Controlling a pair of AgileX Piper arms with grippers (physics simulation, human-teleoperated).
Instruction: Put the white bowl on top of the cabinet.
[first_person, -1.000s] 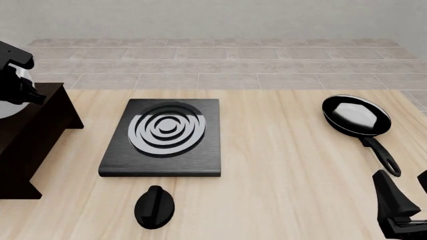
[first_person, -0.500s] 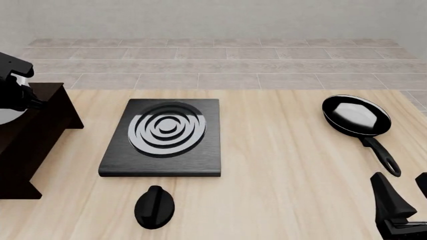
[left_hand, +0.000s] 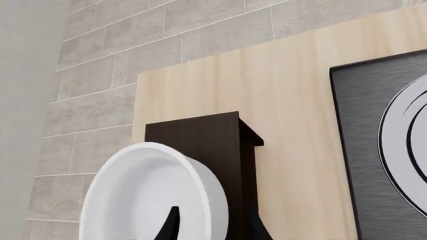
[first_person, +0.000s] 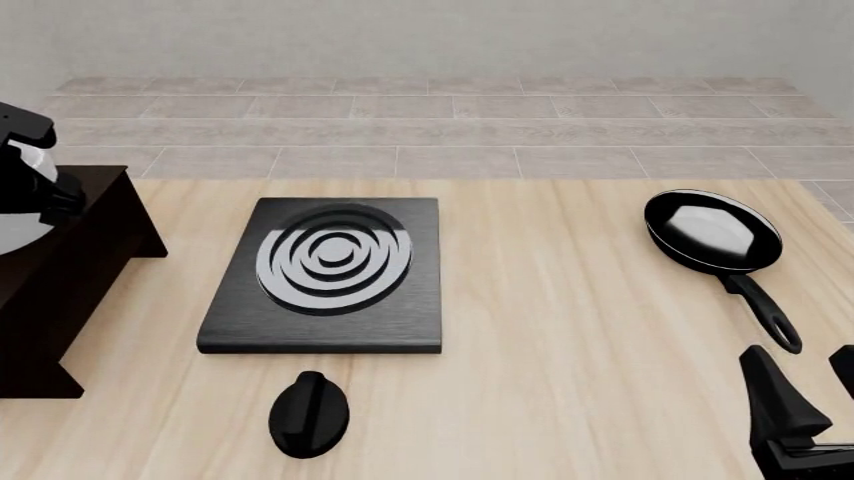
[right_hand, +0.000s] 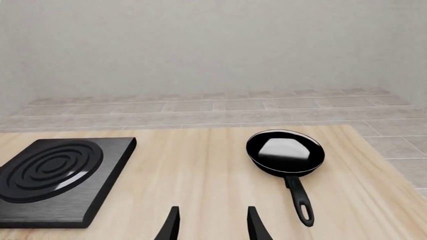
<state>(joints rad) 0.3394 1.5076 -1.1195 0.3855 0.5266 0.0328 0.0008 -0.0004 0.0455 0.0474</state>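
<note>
The left hand (first_person: 30, 185) is open astride the white bowl's (left_hand: 155, 197) rim, one finger (left_hand: 172, 225) inside, with the bowl on the cabinet (first_person: 74, 260) at nine o'clock on the worktop (first_person: 561, 300). The right hand (right_hand: 212, 224) hangs at five o'clock, fingers parted, holding nothing

We counted one white bowl (left_hand: 150, 192), one cabinet (first_person: 60, 265), one stove slab (first_person: 327, 275) bearing a single set of silver rings, one black frying pan (first_person: 714, 232) and one black knob (first_person: 308, 413) lying on one wooden table (first_person: 561, 330). We saw two grippers, the left gripper (first_person: 30, 175) and the right gripper (right_hand: 210, 225).
</note>
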